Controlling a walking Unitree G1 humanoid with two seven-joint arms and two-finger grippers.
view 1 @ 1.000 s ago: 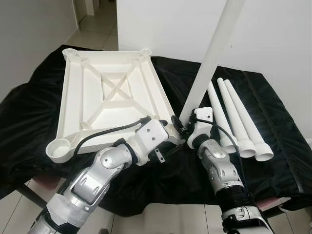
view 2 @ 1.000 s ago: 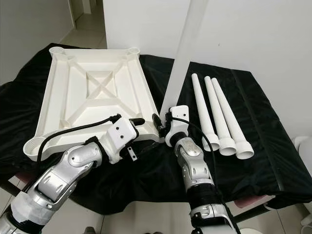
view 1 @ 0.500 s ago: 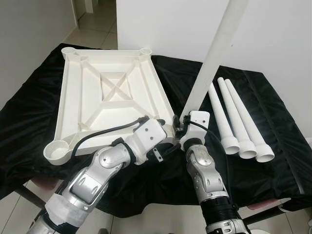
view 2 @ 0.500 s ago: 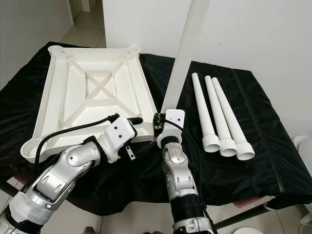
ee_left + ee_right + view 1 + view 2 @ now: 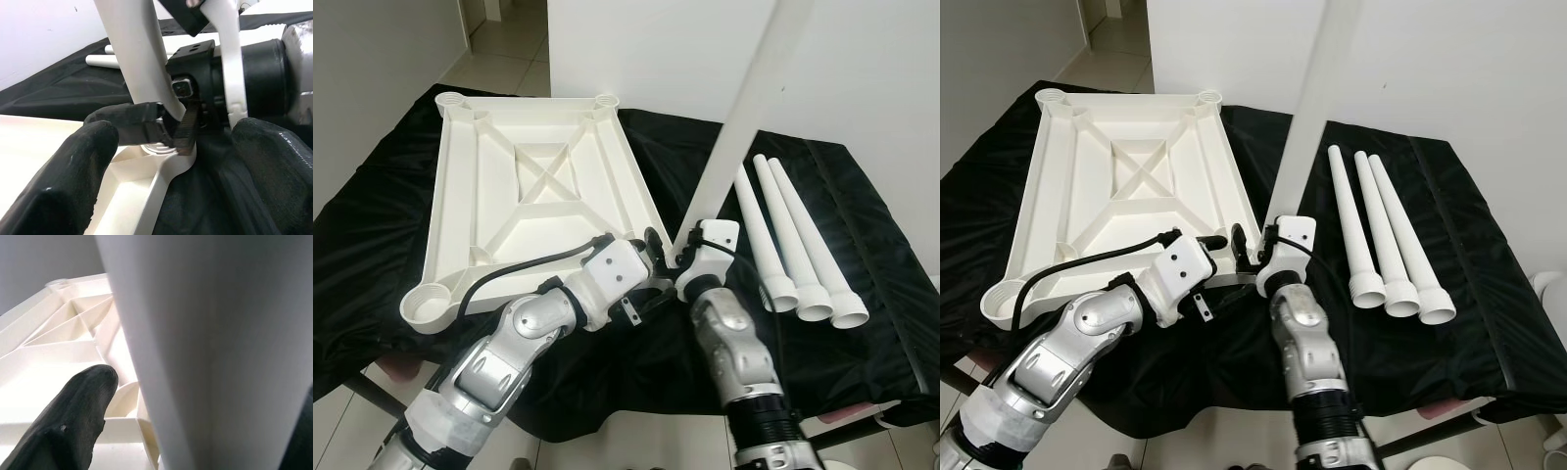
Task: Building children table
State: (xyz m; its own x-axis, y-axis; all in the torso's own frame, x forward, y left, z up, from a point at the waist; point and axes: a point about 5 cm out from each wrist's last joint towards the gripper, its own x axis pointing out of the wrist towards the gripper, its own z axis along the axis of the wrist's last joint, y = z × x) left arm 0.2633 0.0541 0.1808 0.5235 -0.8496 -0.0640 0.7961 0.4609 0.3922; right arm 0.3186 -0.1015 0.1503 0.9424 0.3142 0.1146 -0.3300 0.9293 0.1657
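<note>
A white plastic tabletop (image 5: 533,196) lies upside down, ribs showing, on a desk draped in black cloth (image 5: 862,323). At its near right corner socket (image 5: 159,149), the right tool (image 5: 168,129) is open around the lower end of a long white table leg (image 5: 744,117), its two black fingers standing apart around the leg just above the socket; the leg stands tilted, rising up and to the right past the top of the head views. The left tool (image 5: 171,171) sits at the same corner, its thick black fingers (image 5: 63,181) spread apart on either side of the socket and, as far as the close wrist view allows, holding nothing. Three more white legs (image 5: 1386,235) lie side by side on the cloth to the right, well apart from the tabletop.
</note>
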